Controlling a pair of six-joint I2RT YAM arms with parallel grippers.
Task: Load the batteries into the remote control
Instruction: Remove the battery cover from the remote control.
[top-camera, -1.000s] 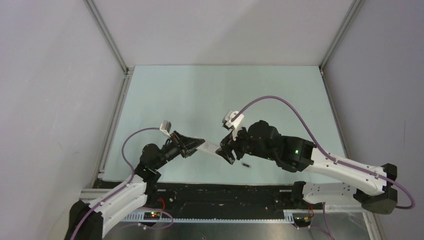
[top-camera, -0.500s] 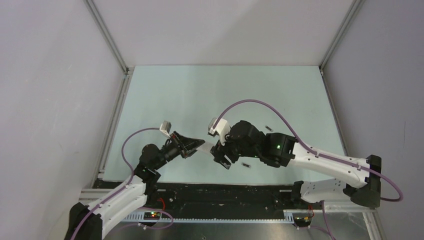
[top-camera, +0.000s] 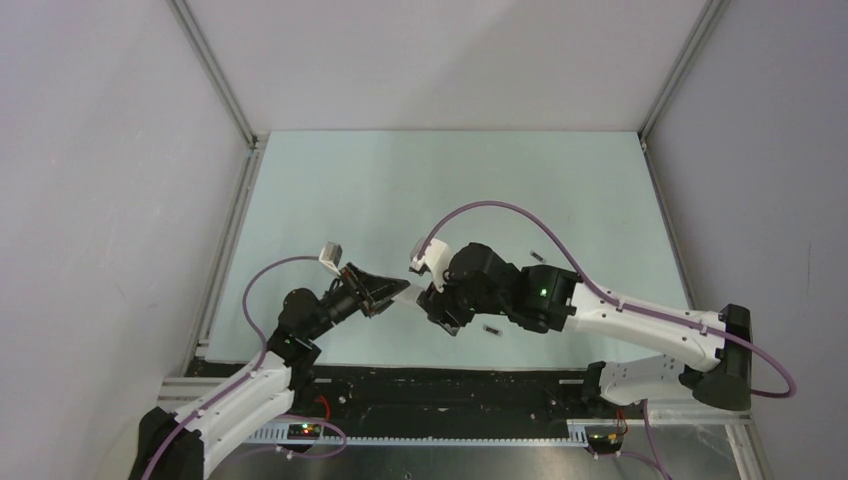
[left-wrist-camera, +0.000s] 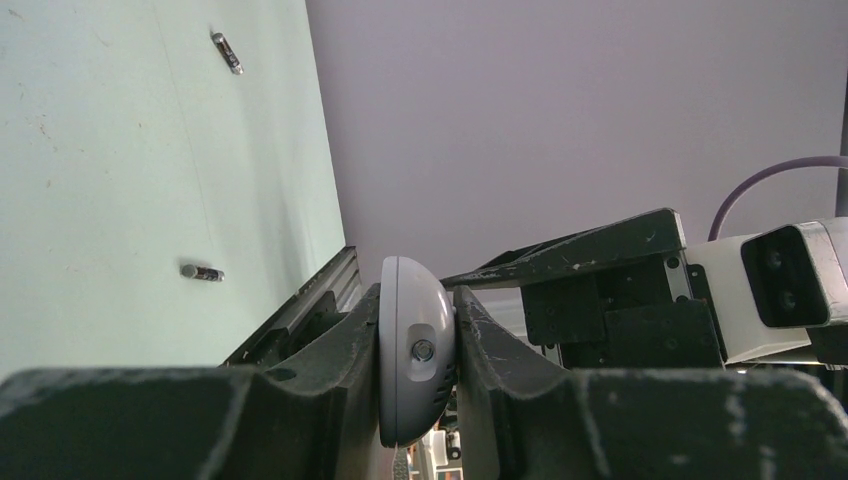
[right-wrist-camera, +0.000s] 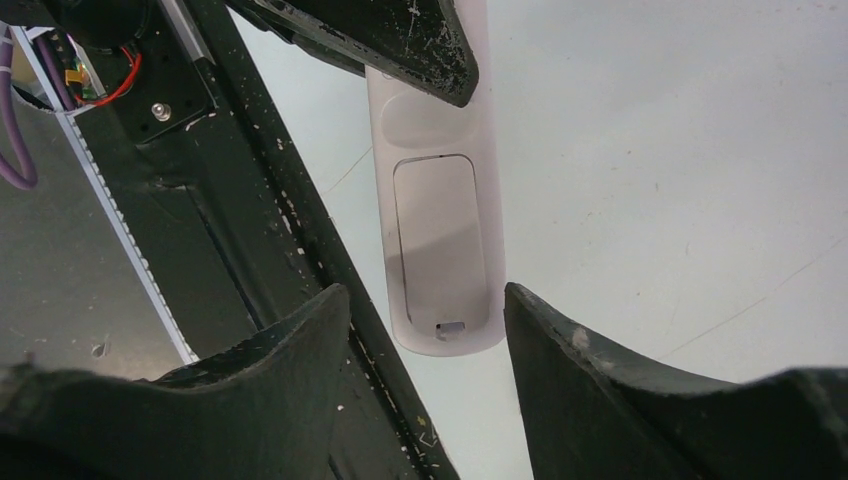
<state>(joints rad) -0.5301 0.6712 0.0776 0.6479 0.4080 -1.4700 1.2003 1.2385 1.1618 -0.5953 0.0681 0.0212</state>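
**Remote clamped between the arms**

The left gripper (left-wrist-camera: 417, 345) is closed tight on the remote (right-wrist-camera: 440, 250), a smooth white rounded oblong held near the table's (left-wrist-camera: 100, 180) front edge. Its rectangular back cover is on. The right gripper (right-wrist-camera: 425, 300) gapes astride the free end, holding nothing. Two dark cylindrical batteries (left-wrist-camera: 202, 272) lie on the matte table.

One remote control (right-wrist-camera: 440, 240). Two batteries on the tabletop (top-camera: 400, 190): one battery (top-camera: 492, 328), another battery (top-camera: 537, 256). Two robot arms: left arm (top-camera: 240, 390), right arm (top-camera: 650, 325).

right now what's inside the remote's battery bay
Nothing can be seen: the cover sits shut on the back of the remote, hiding the bay. A battery and a second battery lie on the table.
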